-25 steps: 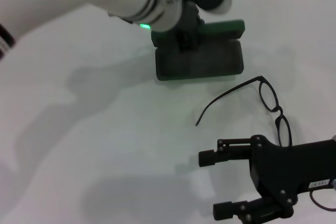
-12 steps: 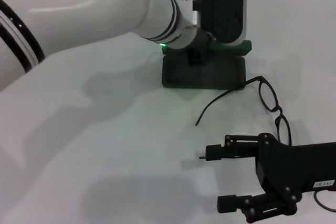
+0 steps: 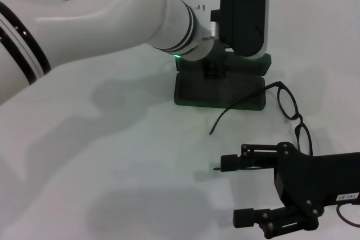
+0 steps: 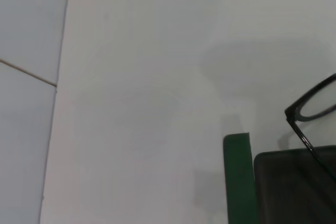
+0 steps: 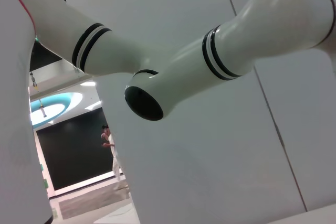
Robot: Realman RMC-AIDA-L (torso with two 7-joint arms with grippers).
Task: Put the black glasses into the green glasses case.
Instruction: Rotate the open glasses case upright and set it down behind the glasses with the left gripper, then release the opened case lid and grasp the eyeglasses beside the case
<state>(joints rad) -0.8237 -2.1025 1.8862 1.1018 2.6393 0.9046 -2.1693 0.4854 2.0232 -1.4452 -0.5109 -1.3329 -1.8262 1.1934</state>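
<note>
Near the worktop's [image 3: 112, 155] front edge, toward the right corner: right hand [image 3: 225, 190], fingers spread wide, holding nothing. Just beyond it: black glasses [image 3: 292, 111] on the worktop, one temple arm lying across the green glasses case [image 3: 219, 89]. Farther back: case open, left hand [image 3: 214, 71] down at its rear; grip impossible to tell.

Black glasses [image 3: 289, 111] beside open green glasses case [image 3: 219, 88].
</note>
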